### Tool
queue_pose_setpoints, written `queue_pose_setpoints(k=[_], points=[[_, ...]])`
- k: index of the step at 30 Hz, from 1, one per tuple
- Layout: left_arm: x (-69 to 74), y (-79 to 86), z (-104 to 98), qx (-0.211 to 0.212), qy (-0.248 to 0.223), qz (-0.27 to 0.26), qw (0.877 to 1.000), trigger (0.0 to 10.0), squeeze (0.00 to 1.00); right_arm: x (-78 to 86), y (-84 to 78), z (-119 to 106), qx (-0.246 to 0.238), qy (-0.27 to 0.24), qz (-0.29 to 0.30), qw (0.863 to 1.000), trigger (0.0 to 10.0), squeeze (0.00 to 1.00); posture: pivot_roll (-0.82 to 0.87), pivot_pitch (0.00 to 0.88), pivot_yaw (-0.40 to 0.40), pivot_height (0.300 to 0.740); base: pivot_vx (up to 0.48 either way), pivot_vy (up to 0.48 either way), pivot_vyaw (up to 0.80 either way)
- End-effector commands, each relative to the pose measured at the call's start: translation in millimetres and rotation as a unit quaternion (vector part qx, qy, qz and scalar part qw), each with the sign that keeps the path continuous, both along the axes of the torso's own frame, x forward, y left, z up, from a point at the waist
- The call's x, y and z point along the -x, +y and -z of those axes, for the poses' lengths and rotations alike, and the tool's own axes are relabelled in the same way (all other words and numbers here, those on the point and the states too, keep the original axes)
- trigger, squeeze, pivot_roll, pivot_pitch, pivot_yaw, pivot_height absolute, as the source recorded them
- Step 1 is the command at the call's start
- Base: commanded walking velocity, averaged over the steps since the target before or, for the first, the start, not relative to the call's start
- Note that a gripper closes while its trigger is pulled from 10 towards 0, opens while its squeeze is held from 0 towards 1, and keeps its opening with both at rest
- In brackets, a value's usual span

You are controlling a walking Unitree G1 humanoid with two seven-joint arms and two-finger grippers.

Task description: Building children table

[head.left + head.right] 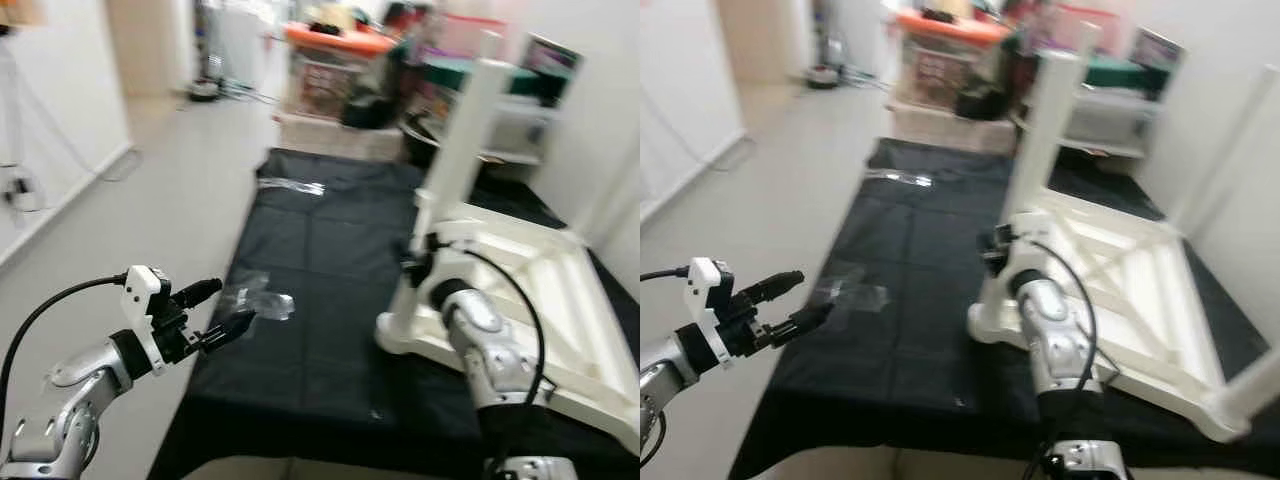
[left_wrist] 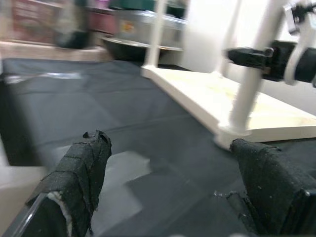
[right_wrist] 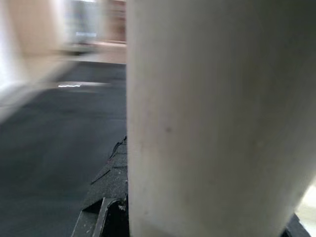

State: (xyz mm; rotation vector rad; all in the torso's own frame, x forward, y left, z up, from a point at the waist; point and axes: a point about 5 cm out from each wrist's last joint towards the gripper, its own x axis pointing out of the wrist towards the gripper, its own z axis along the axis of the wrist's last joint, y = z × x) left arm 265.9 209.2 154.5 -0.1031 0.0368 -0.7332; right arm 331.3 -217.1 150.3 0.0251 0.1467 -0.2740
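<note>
On black mat [image 1: 320,300]: upturned white table [image 1: 540,290].
Right gripper [image 1: 418,255]: jaws pinched table leg [image 1: 462,140] near its base.
Left gripper [image 1: 215,312]: jaws spread, clear tape [image 1: 262,303] just ahead.

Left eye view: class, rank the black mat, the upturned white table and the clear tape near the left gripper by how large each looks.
1. Black mat, largest.
2. White table.
3. Clear tape, smallest, beside the left gripper.
</note>
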Motion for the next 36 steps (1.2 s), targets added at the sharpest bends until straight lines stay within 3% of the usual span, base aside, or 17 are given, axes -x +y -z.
queue_pose_setpoints(k=[1, 3, 5, 6, 7, 8, 9, 12, 15, 16, 18, 19, 21, 26, 27, 31, 36], points=[[-0.2, -2.3, 0, -0.001, 0.005, 0.007, 1.0, 10.0, 0.0, 36.7, -33.6, 51, 0.046, 0.15, 0.143, 0.977, 0.0, 0.0, 0.09, 0.0, -0.141, 0.74, 0.0, 0.0, 0.0], [0.2, -0.8, 0, 0.001, 0.005, 0.005, 1.0, 10.0, 0.0, 58.7, -23.9, 51, 0.056, 0.151, 0.152, 0.975, 0.0, 0.0, 0.08, 0.0, -0.128, 0.74, 0.0, 0.0, 0.0], [0.2, -0.8, 0, 0.001, 0.005, 0.005, 1.0, 10.0, 0.0, 58.7, -23.9, 51, 0.056, 0.151, 0.152, 0.975, 0.0, 0.0, 0.08, 0.0, -0.128, 0.74, 0.0, 0.0, 0.0], [0.4, -0.2, 0, 0.002, 0.006, 0.005, 1.0, 10.0, 0.0, 63.0, -16.3, 50, 0.047, 0.152, 0.136, 0.978, 2.0, 0.0, 0.07, 0.0, -0.126, 0.74, 0.0, 0.0, 0.0], [0.4, -0.2, 0, 0.002, 0.006, 0.005, 1.0, 10.0, 0.0, 63.0, -16.3, 50, 0.047, 0.152, 0.136, 0.978, 2.0, 0.0, 0.07, 0.0, -0.126, 0.74, 0.0, 0.0, 0.0], [0.3, -0.1, 0, 0.003, 0.006, 0.005, 1.0, 10.0, 0.0, 62.3, -7.6, 47, 0.041, 0.144, 0.103, 0.983, 10.0, 0.11, 0.07, 0.0, -0.124, 0.74, 0.0, 0.0, 0.0], [0.1, -0.1, 0, 0.002, 0.008, 0.008, 1.0, 10.0, 0.0, 50.5, 12.4, 28, 0.002, 0.069, -0.002, 0.998, 10.0, 1.0, 0.07, 0.0, -0.122, 0.74, 0.0, 0.0, 0.0], [-0.2, 0.0, 1, 0.002, 0.008, 0.008, 1.0, 10.0, 0.0, 35.9, 19.6, 7, -0.008, 0.014, -0.064, 0.998, 10.0, 1.0, 0.07, 0.0, -0.124, 0.74, 0.0, 0.0, 0.0], [-0.2, 0.0, 1, 0.002, 0.008, 0.007, 1.0, 10.0, 0.0, 34.2, 19.4, 5, -0.004, 0.012, -0.067, 0.998, 10.0, 1.0, 0.07, 0.0, -0.124, 0.74, 0.0, 0.0, 0.0], [0.0, 0.1, 1, 0.002, 0.007, 0.006, 1.0, 10.0, 0.0, 29.9, 19.3, -2, -0.012, -0.002, -0.073, 0.997, 10.0, 0.0, 0.07, 0.0, -0.127, 0.74, 0.0, 0.0, 0.0], [0.4, 0.5, 1, 0.002, 0.007, 0.005, 1.0, 10.0, 0.0, 18.6, 20.6, -26, -0.03, -0.061, -0.143, 0.987, 10.0, 0.0, 0.07, 0.0, -0.129, 0.74, 0.0, 0.0, 0.0], [0.4, 0.5, 1, 0.002, 0.007, 0.005, 1.0, 10.0, 0.0, 18.6, 20.6, -26, -0.03, -0.061, -0.143, 0.987, 10.0, 0.0, 0.07, 0.0, -0.129, 0.74, 0.0, 0.0, 0.0], [0.6, 0.8, 1, 0.003, 0.007, 0.004, 1.0, 10.0, 0.0, 19.0, 25.0, -44, -0.026, -0.09, -0.199, 0.975, 10.0, 0.0, 0.07, 0.0, -0.129, 0.74, 0.0, 0.0, 0.0], [0.5, 1.1, 1, 0.003, 0.006, 0.003, 1.0, 10.0, 0.0, 26.5, 33.9, -43, -0.032, -0.086, -0.234, 0.968, 10.0, 0.0, 0.08, 0.0, -0.133, 0.74, 0.0, 0.0, 0.0], [0.6, 1.6, 1, 0.002, 0.005, 0.0, 1.0, 10.0, 0.0, 33.2, 37.0, -34, -0.027, -0.075, -0.235, 0.969, 10.0, 1.0, 0.08, 0.0, -0.136, 0.74, 0.0, 0.0, 0.0], [1.3, 3.3, 0, -0.005, 0.002, -0.01, 1.0, 10.0, 0.0, 48.4, 38.7, -17, -0.009, -0.056, -0.201, 0.978, 10.0, 1.0, 0.08, 0.0, -0.134, 0.74, 0.0, 0.0, 0.0], [0.8, 3.9, 0, -0.021, -0.003, -0.027, 0.999, 10.0, 0.0, 58.3, 37.9, -14, 0.001, -0.051, -0.182, 0.982, 10.0, 1.0, 0.06, 0.0, -0.126, 0.74, 0.0, 0.0, 0.0]])
